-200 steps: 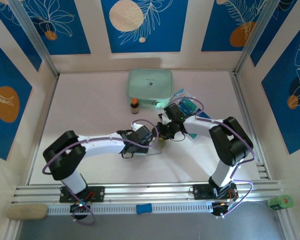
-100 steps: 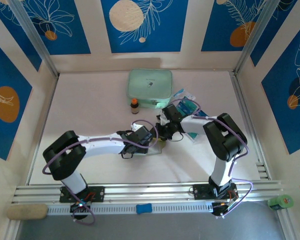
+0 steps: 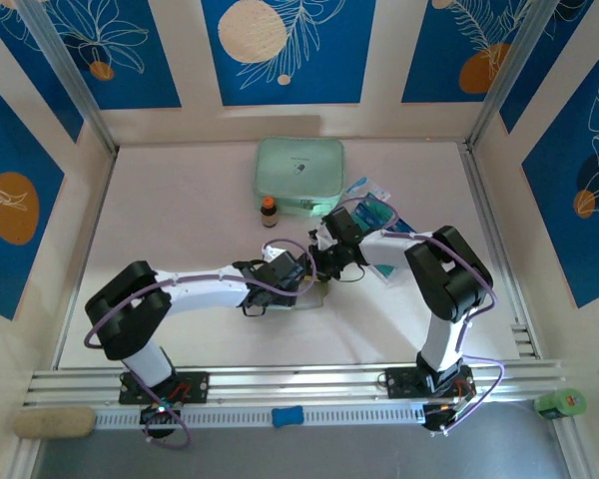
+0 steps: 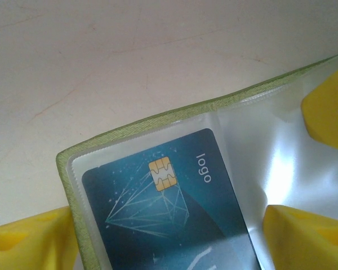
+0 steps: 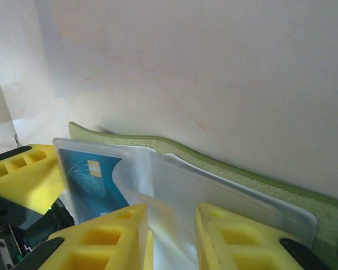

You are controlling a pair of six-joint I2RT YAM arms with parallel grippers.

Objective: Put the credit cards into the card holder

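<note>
From where I stand, the left arm rises off its base at the table's seven o'clock, folds at the elbow and lays its white forearm low across the table toward three o'clock. That brings the left gripper point(image 3: 304, 282) down over the middle of the table. Its fingers point(image 4: 28, 242) stand wide apart, straddling a corner of the card holder point(image 4: 135, 121). One finger is at the olive edge and the other rests on the clear pocket; they look spread rather than clamped.

The card holder lies open and flat on the table point(image 3: 180, 210), just between the two grippers. A blue credit card point(image 4: 158, 219), with a gold chip and the word "logo", sits inside its clear pocket, tucked into the corner.

From the holder, a small brown bottle point(image 3: 269, 212) stands at eleven o'clock. A mint-green zip case point(image 3: 299, 175) lies at twelve and a clear packet with blue print point(image 3: 372, 208) at one.

The right arm climbs from its base at five o'clock, bends sharply at a high elbow and sends its forearm toward nine o'clock. The right gripper point(image 3: 326, 269) tips down onto the holder, nose to nose with the left. Its fingers point(image 5: 115, 236) are only narrowly parted, and a loose clear leaf of the holder runs up through the gap. I cannot tell whether they actually pinch it.
</note>
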